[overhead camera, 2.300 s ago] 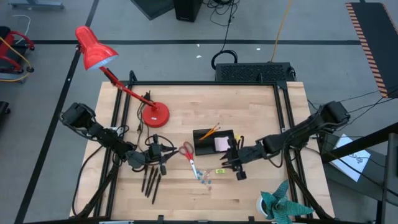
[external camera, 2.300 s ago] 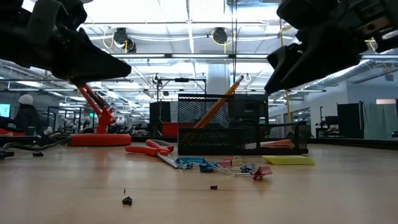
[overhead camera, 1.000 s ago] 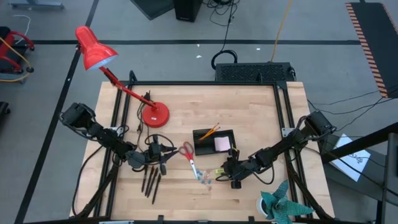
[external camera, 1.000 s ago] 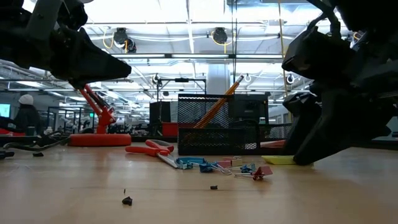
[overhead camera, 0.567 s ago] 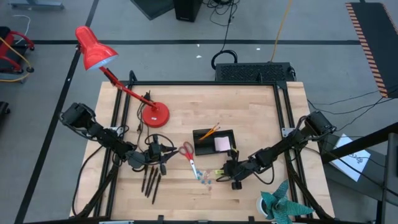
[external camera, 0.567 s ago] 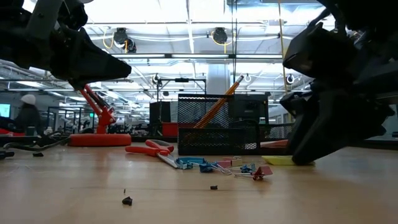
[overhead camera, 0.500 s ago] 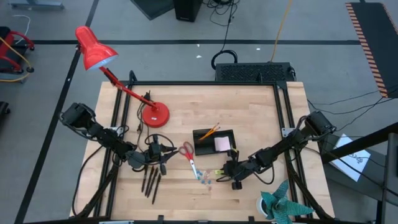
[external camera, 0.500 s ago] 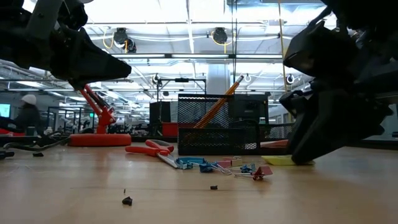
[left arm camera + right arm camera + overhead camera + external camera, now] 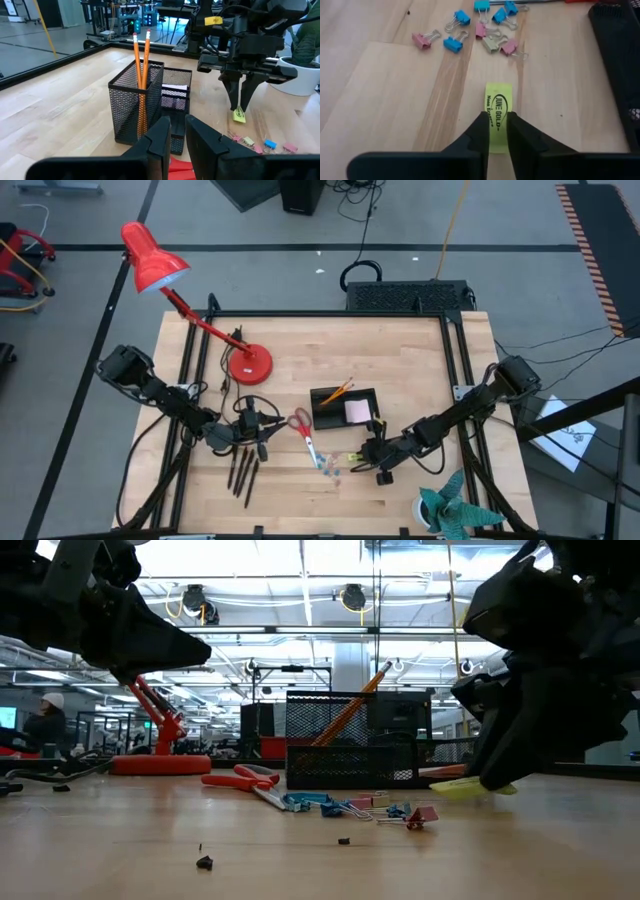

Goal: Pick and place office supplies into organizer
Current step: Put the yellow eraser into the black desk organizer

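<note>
High view: black mesh organizer (image 9: 344,408) sits near the middle of the tabletop (image 9: 400,350). Its taller cup section holds two orange pencils (image 9: 337,391), leaning, tips up past the rim. The lower tray section beside it holds a pale pink note pad (image 9: 356,411).

Left wrist view confirms this: both pencils stand in the tall mesh cup, and the pad lies in the low compartment behind it.

Right end effector (image 9: 372,457) is on the near side of the organizer, just off its corner, fingers closed on a small yellow piece (image 9: 498,116) with dark print. In the right wrist view the two fingers pinch the near end of the piece. In the low view the piece hangs tilted at the fingertips, just clear of the wood. It is outside the organizer.

Loose on the tabletop: a cluster of blue and pink clips (image 9: 477,31) near the yellow piece; red-handled scissors (image 9: 303,428) beside the organizer's left wall; dark pens (image 9: 243,468) farther left.

Left end effector (image 9: 258,426) hovers above the pens, fingers nearly together with a narrow gap, gripping nothing visible.

Red desk lamp (image 9: 158,272) stands at the far left; teal spiky plant (image 9: 450,510) at the near right edge.
</note>
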Tool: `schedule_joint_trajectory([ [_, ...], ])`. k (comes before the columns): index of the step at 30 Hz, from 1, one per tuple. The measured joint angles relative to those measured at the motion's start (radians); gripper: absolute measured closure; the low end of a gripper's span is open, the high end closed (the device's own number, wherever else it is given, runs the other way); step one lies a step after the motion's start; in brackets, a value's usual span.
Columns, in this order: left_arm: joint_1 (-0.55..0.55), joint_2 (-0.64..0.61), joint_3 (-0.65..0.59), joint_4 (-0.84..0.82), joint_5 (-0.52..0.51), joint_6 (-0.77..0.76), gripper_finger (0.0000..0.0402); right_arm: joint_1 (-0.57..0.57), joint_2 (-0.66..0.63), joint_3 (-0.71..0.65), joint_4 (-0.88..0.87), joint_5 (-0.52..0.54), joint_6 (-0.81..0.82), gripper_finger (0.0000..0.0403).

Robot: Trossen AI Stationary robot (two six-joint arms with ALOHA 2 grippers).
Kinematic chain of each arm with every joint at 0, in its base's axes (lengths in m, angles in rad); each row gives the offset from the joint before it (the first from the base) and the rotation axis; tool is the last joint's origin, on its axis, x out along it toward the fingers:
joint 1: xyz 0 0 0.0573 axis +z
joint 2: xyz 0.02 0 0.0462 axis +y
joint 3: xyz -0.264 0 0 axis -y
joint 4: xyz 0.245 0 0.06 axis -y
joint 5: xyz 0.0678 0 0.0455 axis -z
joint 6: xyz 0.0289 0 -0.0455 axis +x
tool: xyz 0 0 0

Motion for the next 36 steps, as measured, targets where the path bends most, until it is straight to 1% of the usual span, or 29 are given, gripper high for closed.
schedule_joint_trajectory([
  [10,0.0,0.0,0.0,0.0,0.0,0.0,0.0334,-0.004,-0.017,0.001,0.009,0.013,-0.019,0.0359],
  [18,0.0,0.0,0.0,0.0,0.0,-0.001,0.0334,-0.035,-0.124,0.002,0.009,0.014,-0.085,0.036],
  [22,0.0,0.0,0.0,0.0,0.0,-0.001,0.0334,-0.088,-0.186,0.003,0.008,0.014,-0.128,0.036],
  [26,0.0,0.0,0.0,0.0,0.0,-0.001,0.0334,-0.141,-0.22,0.003,0.003,0.012,-0.159,0.036],
  [31,0.0,0.0,0.0,0.0,0.0,0.001,0.0334,-0.221,-0.222,0.026,-0.025,-0.068,-0.205,0.036],
  [36,0.0,0.0,0.0,0.0,0.0,0.002,0.0334,-0.291,-0.222,0.065,-0.078,-0.118,-0.254,0.036],
])
